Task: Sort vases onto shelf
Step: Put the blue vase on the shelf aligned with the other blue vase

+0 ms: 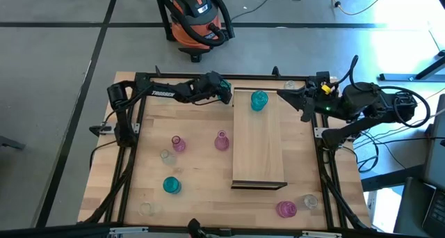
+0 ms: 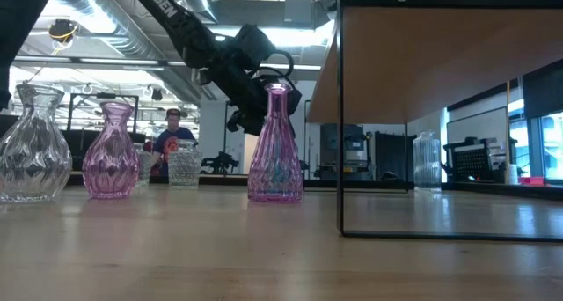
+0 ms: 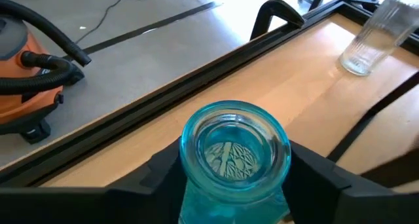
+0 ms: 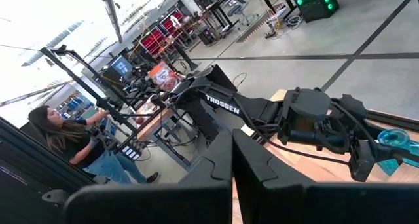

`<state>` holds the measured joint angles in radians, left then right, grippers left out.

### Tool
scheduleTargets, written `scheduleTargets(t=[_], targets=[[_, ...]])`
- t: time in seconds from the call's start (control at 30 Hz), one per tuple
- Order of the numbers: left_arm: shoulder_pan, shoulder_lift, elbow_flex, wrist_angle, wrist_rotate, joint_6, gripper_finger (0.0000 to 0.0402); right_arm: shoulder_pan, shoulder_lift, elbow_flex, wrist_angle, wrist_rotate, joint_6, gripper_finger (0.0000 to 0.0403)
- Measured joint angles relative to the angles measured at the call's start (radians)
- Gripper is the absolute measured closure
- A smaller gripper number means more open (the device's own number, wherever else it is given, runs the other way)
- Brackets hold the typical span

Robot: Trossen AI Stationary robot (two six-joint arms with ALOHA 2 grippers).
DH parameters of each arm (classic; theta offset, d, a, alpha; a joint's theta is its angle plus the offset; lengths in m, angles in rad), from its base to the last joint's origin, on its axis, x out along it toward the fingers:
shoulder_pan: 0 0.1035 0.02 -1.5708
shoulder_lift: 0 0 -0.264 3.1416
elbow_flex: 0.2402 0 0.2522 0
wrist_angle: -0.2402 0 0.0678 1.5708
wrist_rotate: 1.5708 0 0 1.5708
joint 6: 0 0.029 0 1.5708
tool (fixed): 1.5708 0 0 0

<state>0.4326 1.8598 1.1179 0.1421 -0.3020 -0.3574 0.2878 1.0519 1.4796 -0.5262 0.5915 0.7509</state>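
I have the left pincer (image 3: 226, 185) at the far end of the shelf (image 1: 259, 144), its fingers flanking the neck of a teal vase (image 1: 259, 100) just left of the board; from the wrist view I can't tell whether they pinch the glass or stand just clear of it. The right pincer (image 4: 232, 162) waits off the tabletop's (image 1: 195, 175) right far corner, fingers pressed together and holding nothing.

By my count another teal vase is the only one on the shelf. Still on the tabletop are two pink vases (image 1: 178, 144) left of the board, a third teal one (image 1: 171, 185) nearer me, a pink one (image 1: 286, 209) by the near right corner, and several clear ones. I judge the sort barely begun.
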Motion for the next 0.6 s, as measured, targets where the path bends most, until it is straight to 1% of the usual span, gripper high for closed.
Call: scheduleTargets(t=[0.17,0.33,0.5,0.6], targets=[[-0.017,0.000,0.000,0.000,0.008,-0.008,0.0220,0.000,0.000,0.000,-0.011,0.000,0.000,0.0402],[-0.037,-0.008,-0.001,-0.007,0.005,-0.009,0.0223,0.000,0.000,0.000,-0.027,0.000,0.000,0.0402],[-0.055,-0.025,-0.003,-0.026,-0.015,-0.010,0.0243,0.000,0.000,0.000,-0.033,-0.001,-0.001,0.0402],[-0.056,-0.025,-0.003,-0.038,-0.017,-0.011,0.0245,0.000,0.000,0.000,-0.036,-0.008,-0.001,0.0402]])
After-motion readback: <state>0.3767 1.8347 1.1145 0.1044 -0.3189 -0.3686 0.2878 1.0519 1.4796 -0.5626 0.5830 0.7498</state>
